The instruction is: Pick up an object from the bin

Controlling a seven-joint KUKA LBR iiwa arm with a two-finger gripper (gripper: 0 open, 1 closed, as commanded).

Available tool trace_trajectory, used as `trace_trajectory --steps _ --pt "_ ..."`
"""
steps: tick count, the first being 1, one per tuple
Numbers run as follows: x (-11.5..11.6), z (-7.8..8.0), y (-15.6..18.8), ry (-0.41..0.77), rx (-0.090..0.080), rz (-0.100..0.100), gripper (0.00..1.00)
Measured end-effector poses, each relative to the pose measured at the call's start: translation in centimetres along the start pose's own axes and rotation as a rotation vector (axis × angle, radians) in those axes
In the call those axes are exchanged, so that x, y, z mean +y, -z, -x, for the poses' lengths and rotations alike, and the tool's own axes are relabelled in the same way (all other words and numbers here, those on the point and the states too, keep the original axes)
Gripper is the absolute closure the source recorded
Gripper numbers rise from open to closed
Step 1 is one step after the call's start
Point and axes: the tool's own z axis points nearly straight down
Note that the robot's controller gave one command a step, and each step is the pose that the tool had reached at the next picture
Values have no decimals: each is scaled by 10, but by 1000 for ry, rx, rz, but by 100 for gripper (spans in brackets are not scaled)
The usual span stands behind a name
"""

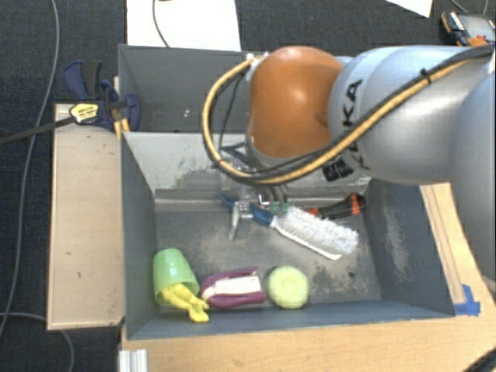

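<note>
Six small things lie loose in a grey metal bin (139,231), seen from above. A big silver arm (418,122) reaches in from 3 o'clock, with a rounded orange cover (291,99) at its wrist and a yellow and black cable (213,130) looped round it. Its hand (246,214) hangs low near the middle of the bin floor, a little toward 12 o'clock; I cannot tell how far open it is or whether it has hold of anything. A white-bristled brush (314,231) with a blue handle lies just beside the hand, handle end at the hand, bristles stretching toward 4 o'clock. Behind the brush, toward 2 o'clock, rests a black tool with an orange tip (345,206). Along the near wall sit four things in a row: a green cup (170,270) on its side at 8 o'clock, a yellow piece (192,304) touching it, a purple and white packet (231,287) at 6 o'clock, and a pale green ball (288,287) just beside that.
</note>
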Motion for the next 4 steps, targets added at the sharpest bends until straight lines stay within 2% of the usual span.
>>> trace_trajectory --steps 1,2,3,4 --pt "-1 2 4 -7 -8 1 0" --pt "62 -34 -122 211 -8 -2 0" --pt "69 -53 -52 260 -17 2 0" --pt "59 7 -104 861 -5 -6 0"
